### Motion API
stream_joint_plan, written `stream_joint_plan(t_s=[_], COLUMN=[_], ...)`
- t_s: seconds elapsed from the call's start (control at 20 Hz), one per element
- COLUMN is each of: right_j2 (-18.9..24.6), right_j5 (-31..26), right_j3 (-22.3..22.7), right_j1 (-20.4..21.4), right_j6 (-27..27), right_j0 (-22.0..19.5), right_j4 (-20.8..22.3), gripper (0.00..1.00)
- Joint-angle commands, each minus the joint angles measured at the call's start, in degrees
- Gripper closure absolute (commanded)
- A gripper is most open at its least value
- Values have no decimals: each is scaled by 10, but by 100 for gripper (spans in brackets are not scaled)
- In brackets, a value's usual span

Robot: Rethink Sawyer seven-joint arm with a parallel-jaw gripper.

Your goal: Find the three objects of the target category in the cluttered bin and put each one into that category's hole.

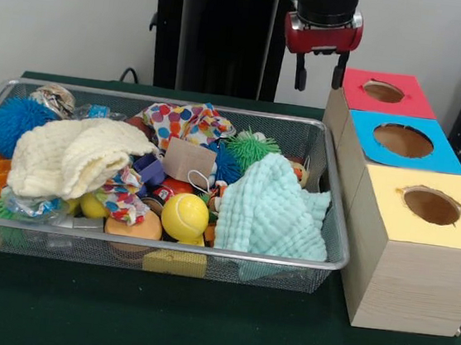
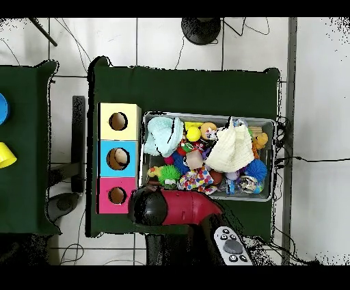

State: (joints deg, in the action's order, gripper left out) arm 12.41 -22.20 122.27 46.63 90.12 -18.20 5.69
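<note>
**Pincer hangs empty by the red box**

Above the far edge of the tabletop [image 1: 196, 327], the pincer [image 1: 319, 70] hangs with its two dark fingers [image 1: 300, 71] apart and nothing between them. Just beside it stands the red box [image 1: 389, 92] with its round hole, then the blue box [image 1: 403, 141] and the yellow box [image 1: 431, 205] in a row running away from it. Below and to the other side sits the wire bin [image 1: 336, 234], well under the pincer's height, heaped with a cream cloth [image 1: 70, 154], a mint cloth [image 1: 269, 210], a yellow ball [image 1: 185, 216], a blue spiky ball [image 1: 13, 121] and a green spiky ball [image 1: 250, 148]. From overhead, the red arm [image 2: 181, 207] covers the bin's nearest edge.
</note>
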Motion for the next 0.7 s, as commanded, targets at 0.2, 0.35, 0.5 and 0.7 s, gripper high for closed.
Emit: stream_joint_plan(t_s=[0.2,0.35,0.5,0.7], right_j2=[-42,-46,-51,-45], right_j5=[59,60,52,46], right_j3=[6,5,7,18], right_j1=[36,32,28,22], right_j6=[77,79,84,85], right_j0=[36,38,40,33], right_j4=[59,59,54,41], gripper=[0,0,0,0])
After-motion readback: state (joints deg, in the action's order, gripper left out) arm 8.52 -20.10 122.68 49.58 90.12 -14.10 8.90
